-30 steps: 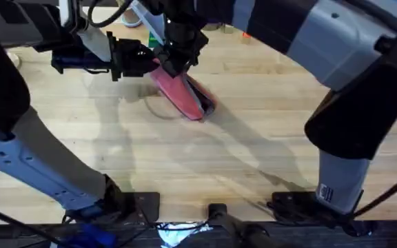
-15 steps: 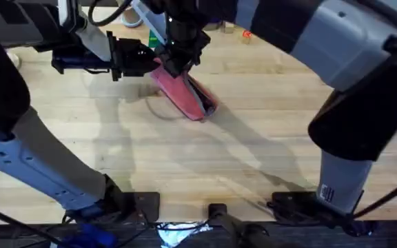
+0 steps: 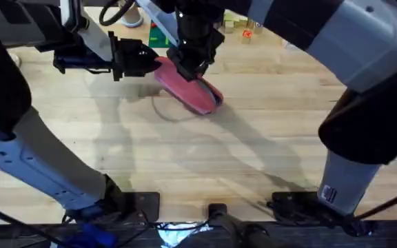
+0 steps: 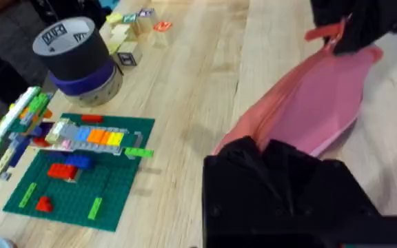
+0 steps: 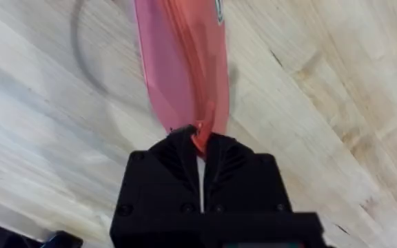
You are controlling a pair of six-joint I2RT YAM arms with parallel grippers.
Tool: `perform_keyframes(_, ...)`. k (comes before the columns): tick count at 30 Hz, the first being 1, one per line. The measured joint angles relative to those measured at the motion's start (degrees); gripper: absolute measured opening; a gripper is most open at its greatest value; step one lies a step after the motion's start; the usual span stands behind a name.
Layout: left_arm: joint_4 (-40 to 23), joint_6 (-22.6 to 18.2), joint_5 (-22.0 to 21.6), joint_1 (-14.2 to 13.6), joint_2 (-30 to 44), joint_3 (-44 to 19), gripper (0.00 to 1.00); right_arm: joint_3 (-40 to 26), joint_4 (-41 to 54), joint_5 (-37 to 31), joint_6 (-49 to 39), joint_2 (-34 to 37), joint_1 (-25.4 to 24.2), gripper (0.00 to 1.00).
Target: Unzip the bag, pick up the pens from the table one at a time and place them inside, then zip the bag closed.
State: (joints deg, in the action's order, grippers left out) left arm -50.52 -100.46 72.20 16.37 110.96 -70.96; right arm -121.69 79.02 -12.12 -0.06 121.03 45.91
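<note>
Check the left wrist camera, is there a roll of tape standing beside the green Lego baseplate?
Yes, a dark roll of tape stands just beyond the green baseplate.

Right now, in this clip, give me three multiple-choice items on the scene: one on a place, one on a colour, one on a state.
1. Where is the bag?
A. above the table
B. on the green plate
C. on the tape roll

2. What colour is the bag?
A. blue
B. pink
C. yellow

3. What is the right gripper doing?
A. hanging open over bare wood
B. holding a pen
C. pinching a tab at the bag's end

Key: 1 A, it is held above the wood in the overhead view. 2 B, pink fabric in all views. 3 C, the right wrist view shows the fingers closed on a red tab.
</note>
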Motion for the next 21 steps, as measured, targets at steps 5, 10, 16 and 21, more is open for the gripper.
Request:
perform_keyframes(5,0.1,0.0,-0.2,0.3,0.0,0.0,0.042,0.1,1.2,-0.4,0.0,0.0,0.0,0.034)
perform_keyframes(10,0.2,0.0,-1.5,0.6,0.0,0.0,0.042,0.1,4.5,-0.5,0.9,0.0,0.0,0.035)
perform_keyframes(16,0.3,0.0,-2.4,1.0,0.0,0.0,0.042,3.2,5.7,-0.8,2.7,-1.2,-0.5,0.036)
perform_keyframes(21,0.3,0.0,-3.4,1.1,0.0,0.0,0.042,9.7,4.9,-0.7,4.1,-2.6,-0.8,0.036)
